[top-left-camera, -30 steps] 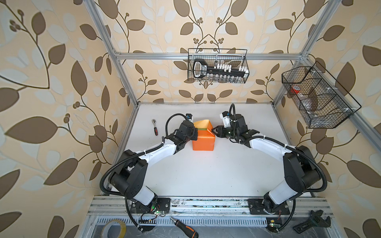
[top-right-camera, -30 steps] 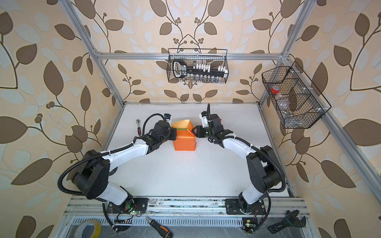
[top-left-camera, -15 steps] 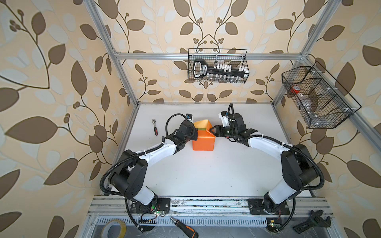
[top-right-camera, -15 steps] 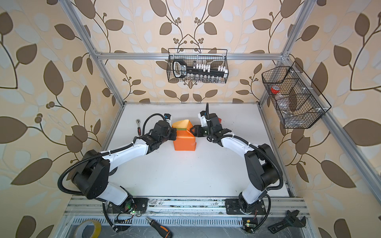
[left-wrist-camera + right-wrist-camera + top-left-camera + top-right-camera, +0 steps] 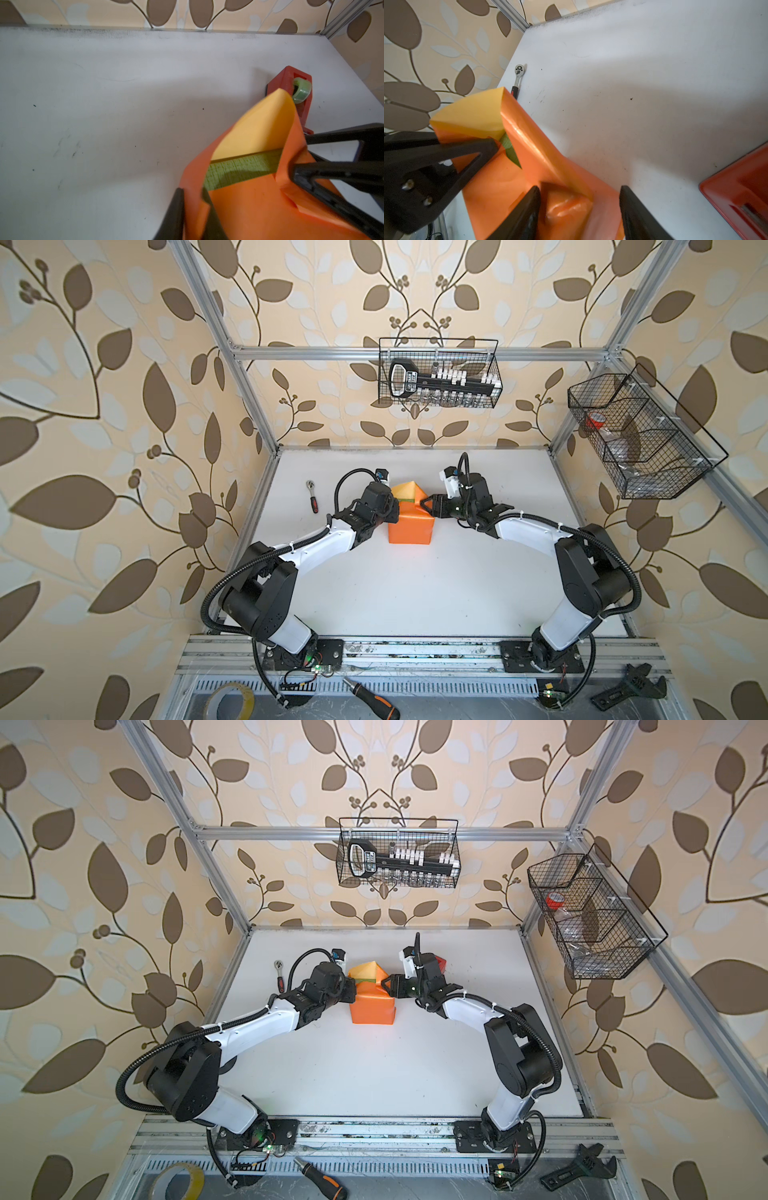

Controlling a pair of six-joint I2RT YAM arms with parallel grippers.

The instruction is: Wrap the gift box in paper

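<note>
The gift box is almost fully covered by the orange paper [image 5: 409,526] [image 5: 372,1006]. Only an olive-green strip of the gift box [image 5: 239,170] [image 5: 508,145] shows at the far end, under a raised pale yellow flap. My left gripper [image 5: 392,508] [image 5: 192,191] is at the box's left side. Its jaws stand a little apart around an upright paper fold. My right gripper [image 5: 428,504] [image 5: 579,189] is at the box's right side, open wide. Its jaws straddle a folded paper corner without pinching it.
A red tape dispenser [image 5: 291,83] [image 5: 439,962] stands just behind my right wrist. A ratchet wrench [image 5: 312,497] lies at the back left. Wire baskets [image 5: 438,373] [image 5: 640,439] hang on the walls. A tape roll [image 5: 230,701], a screwdriver [image 5: 372,695] and a spanner [image 5: 627,686] lie by the front rail.
My right gripper has moved slightly left onto the box's right side and opened wider. My left gripper's jaws have parted a little on the paper fold.
</note>
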